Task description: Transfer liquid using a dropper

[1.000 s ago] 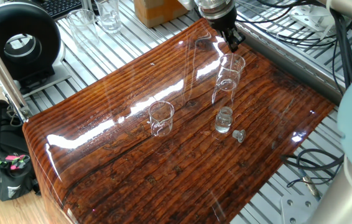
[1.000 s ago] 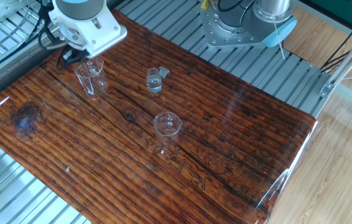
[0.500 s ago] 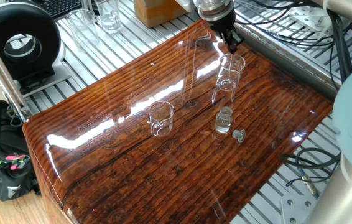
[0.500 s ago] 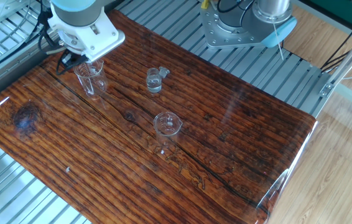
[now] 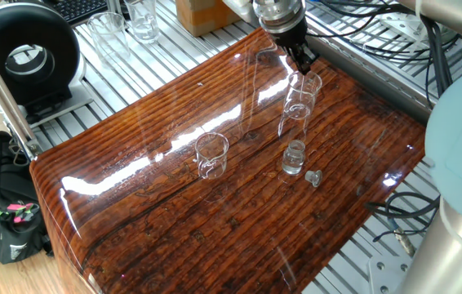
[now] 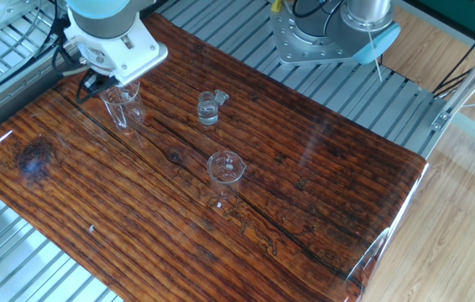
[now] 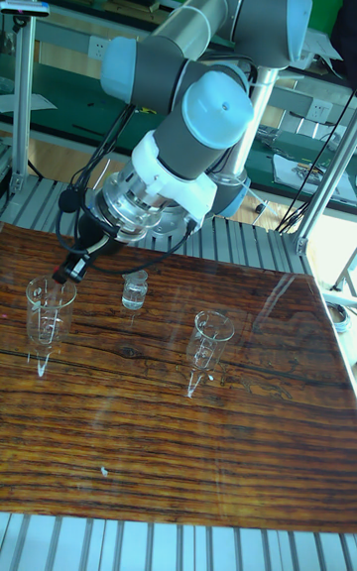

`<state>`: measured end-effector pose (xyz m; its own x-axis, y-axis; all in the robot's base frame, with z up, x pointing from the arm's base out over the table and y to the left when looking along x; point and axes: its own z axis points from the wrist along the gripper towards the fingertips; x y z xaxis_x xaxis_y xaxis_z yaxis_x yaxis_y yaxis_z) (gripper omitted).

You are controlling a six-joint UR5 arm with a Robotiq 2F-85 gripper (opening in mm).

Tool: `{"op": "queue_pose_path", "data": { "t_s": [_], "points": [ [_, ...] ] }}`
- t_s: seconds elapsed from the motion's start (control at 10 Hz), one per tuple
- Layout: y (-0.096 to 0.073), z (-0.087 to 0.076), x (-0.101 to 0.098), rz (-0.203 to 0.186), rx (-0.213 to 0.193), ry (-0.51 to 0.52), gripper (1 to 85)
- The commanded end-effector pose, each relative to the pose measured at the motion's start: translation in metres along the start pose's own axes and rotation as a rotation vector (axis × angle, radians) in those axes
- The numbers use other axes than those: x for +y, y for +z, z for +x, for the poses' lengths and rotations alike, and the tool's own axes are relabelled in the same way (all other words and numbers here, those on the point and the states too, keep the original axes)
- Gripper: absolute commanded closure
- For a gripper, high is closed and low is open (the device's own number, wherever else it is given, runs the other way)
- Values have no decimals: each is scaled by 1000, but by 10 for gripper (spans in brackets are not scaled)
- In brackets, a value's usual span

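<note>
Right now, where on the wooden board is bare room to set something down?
Free: the board's half beyond the lone beaker, away from the robot base. Crowded: the corner with the claw, tall beaker, small bottle and its stopper.

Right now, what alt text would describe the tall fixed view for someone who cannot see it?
A grey and white robot arm reaches down, its dark end effector just above a clear glass beaker on a glossy wooden table. A small bottle and a second beaker stand to the right.
</note>
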<state>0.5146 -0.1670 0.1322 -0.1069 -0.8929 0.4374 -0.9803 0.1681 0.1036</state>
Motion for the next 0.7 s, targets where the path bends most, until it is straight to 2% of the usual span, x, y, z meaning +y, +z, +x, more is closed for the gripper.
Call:
{"op": "queue_pose_path", "data": {
  "t_s": [0.0,0.1,0.3,0.5,0.6],
  "points": [
    [1,-3,-3,6,-14,5,703],
    [0,-4,-7,23,-16,7,680],
    [0,-7,-7,22,-28,-4,643],
    [-1,-9,-7,23,-35,-13,547],
    [-1,-9,-8,24,-34,-11,533]
  ]
}}
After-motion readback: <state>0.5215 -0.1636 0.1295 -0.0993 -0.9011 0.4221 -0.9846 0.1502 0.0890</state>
